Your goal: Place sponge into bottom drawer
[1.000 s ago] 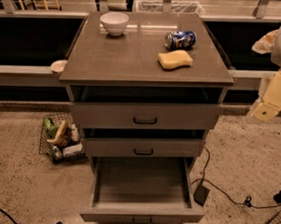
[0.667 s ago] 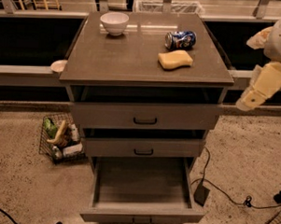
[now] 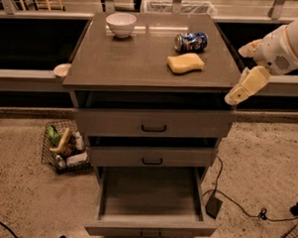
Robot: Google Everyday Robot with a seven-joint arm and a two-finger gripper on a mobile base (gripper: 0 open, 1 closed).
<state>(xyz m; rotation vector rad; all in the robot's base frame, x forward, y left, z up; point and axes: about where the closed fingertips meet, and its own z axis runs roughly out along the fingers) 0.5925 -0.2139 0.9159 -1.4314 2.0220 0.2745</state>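
Observation:
The pale yellow sponge (image 3: 185,63) lies on the cabinet top (image 3: 122,60), right of centre, just in front of a blue soda can (image 3: 191,42) lying on its side. The bottom drawer (image 3: 150,200) is pulled out, and its tray interior shows nothing inside. My gripper (image 3: 237,74) comes in from the right on a cream-white arm, at the cabinet's right front corner. It is to the right of the sponge and apart from it. Its two fingers (image 3: 247,84) are spread and hold nothing.
A white bowl (image 3: 121,24) stands at the back left of the cabinet top. The two upper drawers (image 3: 153,126) are slightly ajar. A wire basket (image 3: 63,147) of items sits on the floor to the left. Cables and a power brick (image 3: 213,205) lie on the floor to the right.
My arm has moved left and downward, reaching further into view towards the cabinet's right front corner. The sponge, can and drawers have not moved.

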